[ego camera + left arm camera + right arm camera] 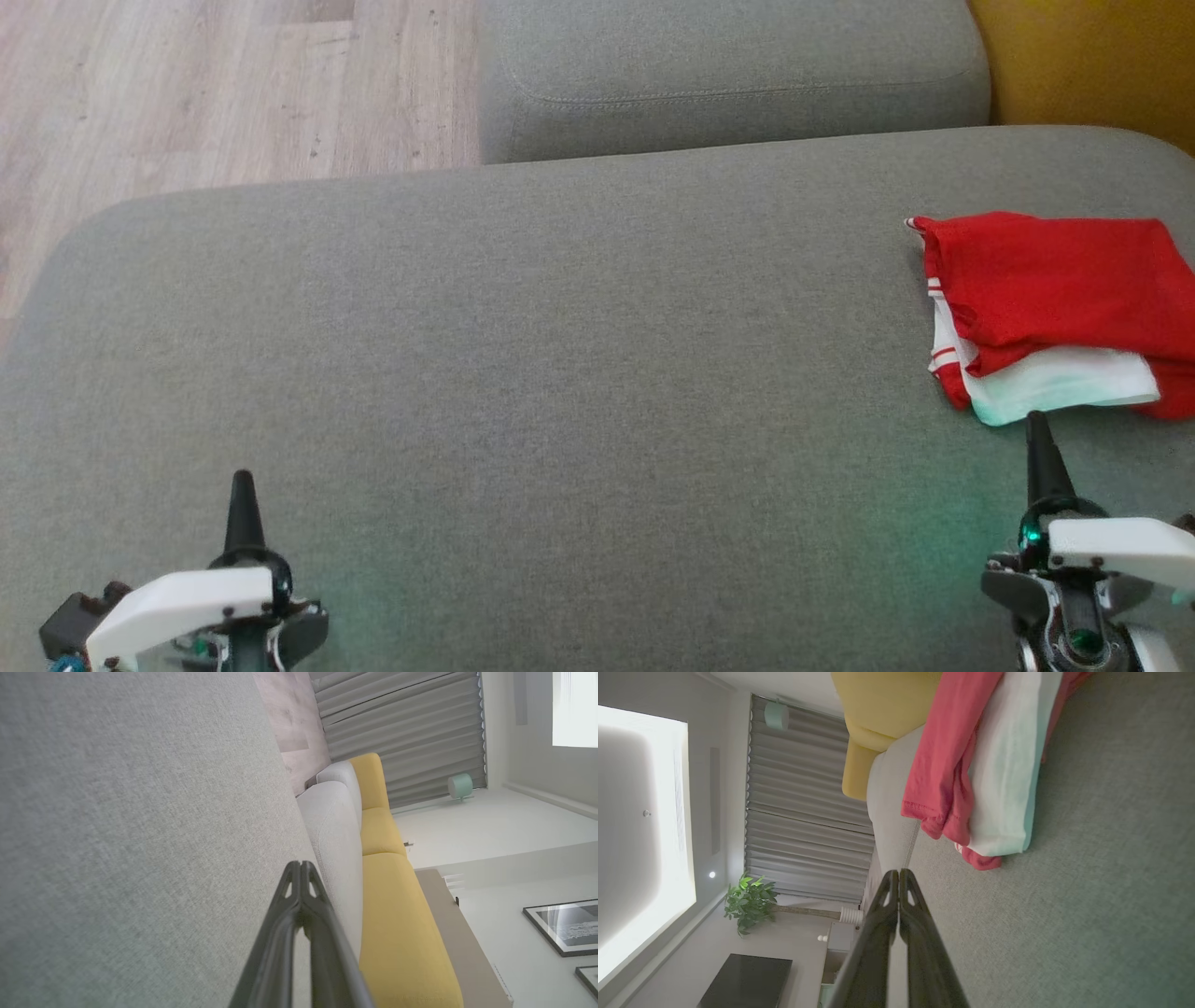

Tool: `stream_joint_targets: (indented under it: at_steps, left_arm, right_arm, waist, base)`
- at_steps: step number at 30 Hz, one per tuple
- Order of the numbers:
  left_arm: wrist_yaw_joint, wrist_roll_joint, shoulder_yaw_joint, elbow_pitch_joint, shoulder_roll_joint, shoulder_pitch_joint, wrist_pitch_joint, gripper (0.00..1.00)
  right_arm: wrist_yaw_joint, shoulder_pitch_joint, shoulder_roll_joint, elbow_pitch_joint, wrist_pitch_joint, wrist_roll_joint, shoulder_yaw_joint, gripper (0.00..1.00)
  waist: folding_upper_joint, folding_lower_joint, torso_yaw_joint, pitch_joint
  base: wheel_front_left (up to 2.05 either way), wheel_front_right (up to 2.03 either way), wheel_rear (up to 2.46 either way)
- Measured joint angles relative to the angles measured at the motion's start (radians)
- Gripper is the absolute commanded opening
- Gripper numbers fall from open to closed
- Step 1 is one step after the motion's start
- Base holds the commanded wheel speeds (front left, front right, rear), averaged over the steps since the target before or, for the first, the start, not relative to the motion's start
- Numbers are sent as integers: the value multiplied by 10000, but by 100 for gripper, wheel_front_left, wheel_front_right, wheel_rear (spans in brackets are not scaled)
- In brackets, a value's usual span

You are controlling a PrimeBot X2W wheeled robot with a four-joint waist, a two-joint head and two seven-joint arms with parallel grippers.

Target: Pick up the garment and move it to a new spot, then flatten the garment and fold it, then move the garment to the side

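The garment [1055, 313] is a red and white piece folded into a compact stack at the right side of the grey sofa seat [560, 373]. Its red top layer and white lower layer also fill the upper middle of the right wrist view, garment [971, 765]. My right gripper [1036, 422] is shut and empty, its tip just short of the stack's near white edge. In its own view the right gripper [899, 873] has its fingers pressed together. My left gripper [243, 478] rests shut and empty at the lower left, far from the cloth; its wrist view shows the left gripper [300, 865] closed too.
A second grey cushion [728, 75] lies beyond the seat, with wooden floor [187, 93] at the upper left and a yellow cushion [1102, 56] at the upper right. The seat's broad grey middle lies between both grippers.
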Motion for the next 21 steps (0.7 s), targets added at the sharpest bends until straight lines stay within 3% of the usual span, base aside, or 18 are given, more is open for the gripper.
stream_joint_targets:
  at_steps: [21]
  left_arm:
    - [-176, -2205, 351, -50, -8, -208, 614, 0]
  right_arm:
    - [0, -156, 0, -178, 541, 2334, -290, 0]
  waist:
    - [0, 0, 5, 28]
  base:
    - [0, 0, 0]
